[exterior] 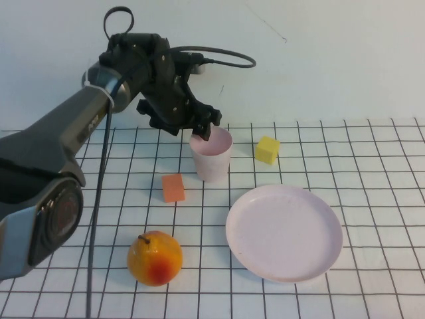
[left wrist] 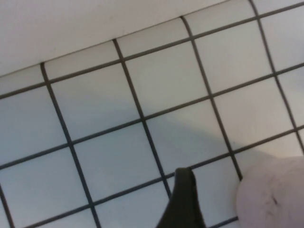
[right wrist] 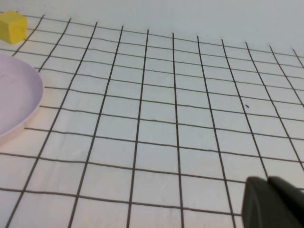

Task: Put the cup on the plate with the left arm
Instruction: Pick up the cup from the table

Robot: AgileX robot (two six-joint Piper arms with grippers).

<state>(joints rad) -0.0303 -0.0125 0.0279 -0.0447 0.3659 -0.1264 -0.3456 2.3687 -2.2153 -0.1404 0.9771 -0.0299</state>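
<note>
One arm works: your left end effector (exterior: pixel 199 130) sits at the cup (exterior: pixel 212 155) rim near the counter's far edge, grip state indeterminate, positioned for lifting toward the plate (exterior: pixel 284 232); right end effector (right wrist: pixel 273 204) parked.

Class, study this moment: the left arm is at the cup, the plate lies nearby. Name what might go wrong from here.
1. The left gripper sits at the rim of the cup; a shallow grip may tip it.
2. The yellow block stands close beside the cup and might be nudged on the way to the plate.
</note>
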